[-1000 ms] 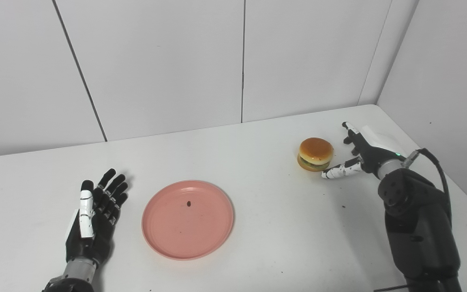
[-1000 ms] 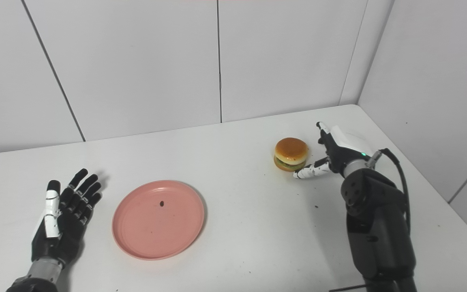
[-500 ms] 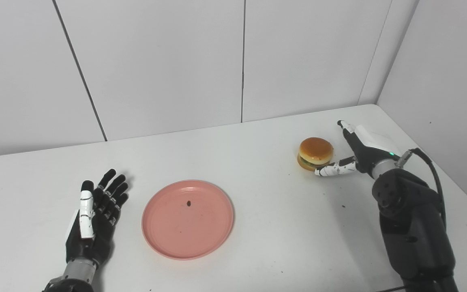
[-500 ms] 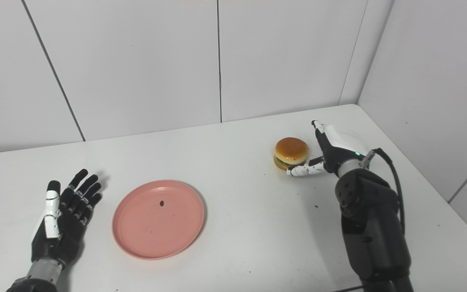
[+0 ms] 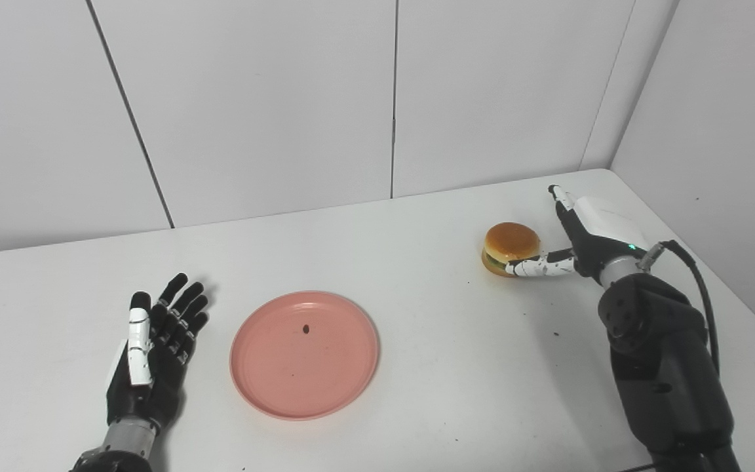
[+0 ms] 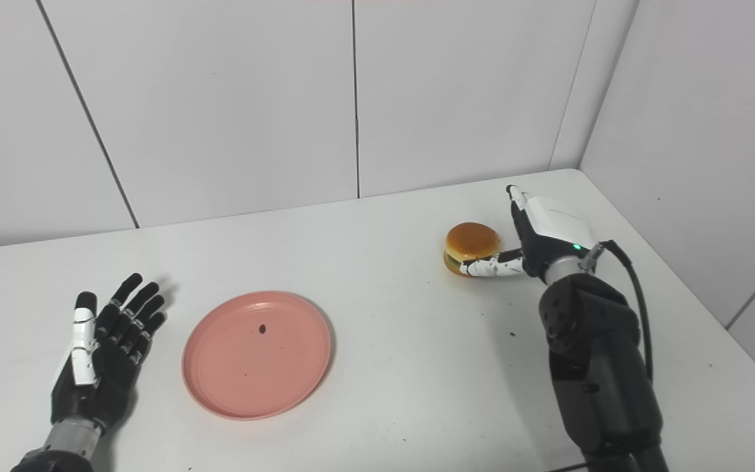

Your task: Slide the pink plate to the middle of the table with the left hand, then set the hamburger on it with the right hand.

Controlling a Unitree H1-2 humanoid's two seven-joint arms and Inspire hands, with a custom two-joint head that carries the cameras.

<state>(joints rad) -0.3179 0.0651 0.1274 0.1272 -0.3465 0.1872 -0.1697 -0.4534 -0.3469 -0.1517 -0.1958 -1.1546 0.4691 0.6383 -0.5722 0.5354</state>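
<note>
1. Left eye view: my right hand (image 5: 580, 239) is pulled up right beside the hamburger (image 5: 510, 248), out on the right side of the counter (image 5: 430, 328). Thumb is touching the near side of the bun near its base, and the fingers (image 5: 560, 200) are spread along the far right side. So it's open and cupped around the burger, not clamped on it. I'd say that's set up for a side pinch, since a squishy round bun is easier to take from the sides than from above.

2. Same view, other side: my left hand (image 5: 151, 354) is held open, thumb side up, palm turned inward, holding nothing, just left of the pink plate (image 5: 305, 354) and not touching it. The plate sits a bit left of center, so it's probably parked close enough for the drop.

3. Right eye view: same story. Hamburger (image 6: 471, 248) is on the counter, thumb against its lower side, well apart from the pink plate (image 6: 256, 354). Can't tell from here whether the far fingers actually touch the bun. Left hand (image 6: 102, 360) is open and idle, out of the way.
</note>
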